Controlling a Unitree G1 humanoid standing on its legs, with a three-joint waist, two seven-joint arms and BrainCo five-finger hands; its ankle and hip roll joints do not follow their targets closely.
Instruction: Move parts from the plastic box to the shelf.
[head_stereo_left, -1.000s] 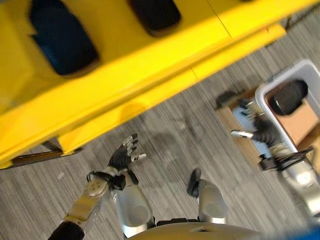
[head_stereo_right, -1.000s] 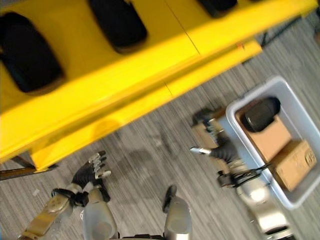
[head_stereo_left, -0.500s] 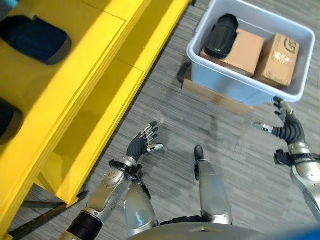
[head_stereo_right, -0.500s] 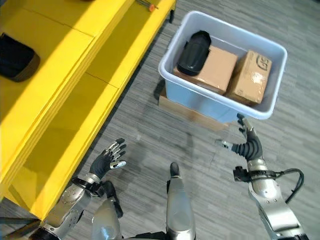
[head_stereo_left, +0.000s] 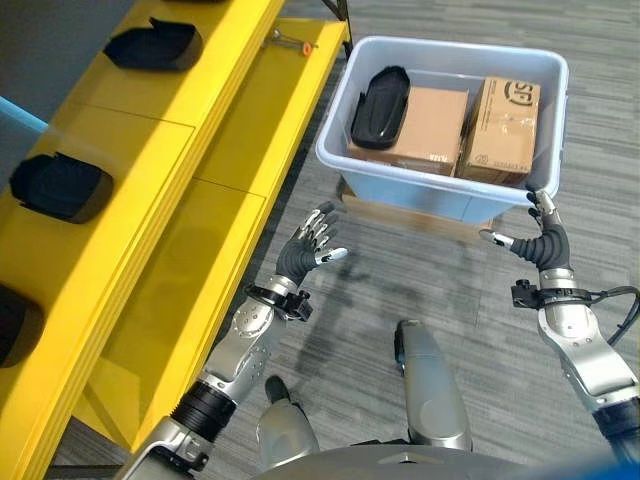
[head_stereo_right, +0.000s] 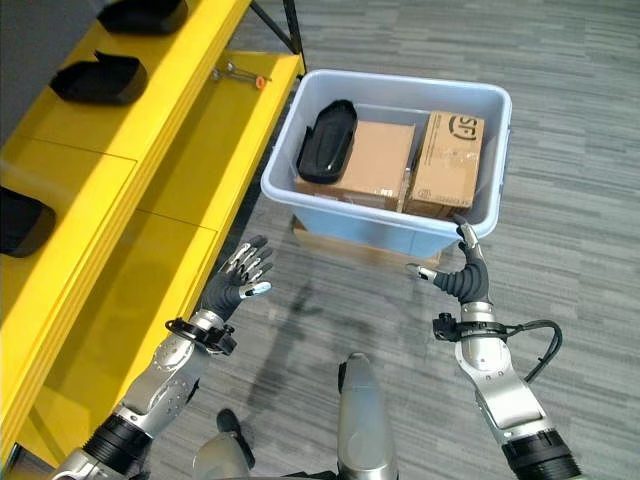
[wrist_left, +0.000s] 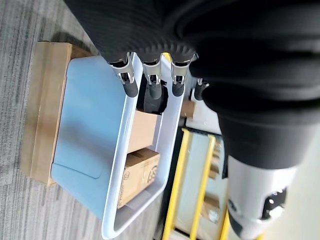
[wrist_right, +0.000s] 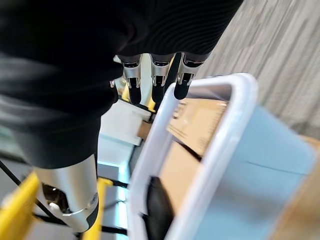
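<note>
We're at the reach step: both hands empty, fingers straight, left hand (head_stereo_left: 305, 252) and right hand (head_stereo_left: 545, 243) short of the plastic box (head_stereo_left: 437, 187); black part (head_stereo_left: 378, 105) inside on cartons, next grab it, shelf (head_stereo_left: 150, 170) left

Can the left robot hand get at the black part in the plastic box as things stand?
Probably yes. The left robot hand is open and empty, short of the plastic box. The black part lies on top of a cardboard box at that hand's end, uncovered. It must clear the near wall first.
</note>
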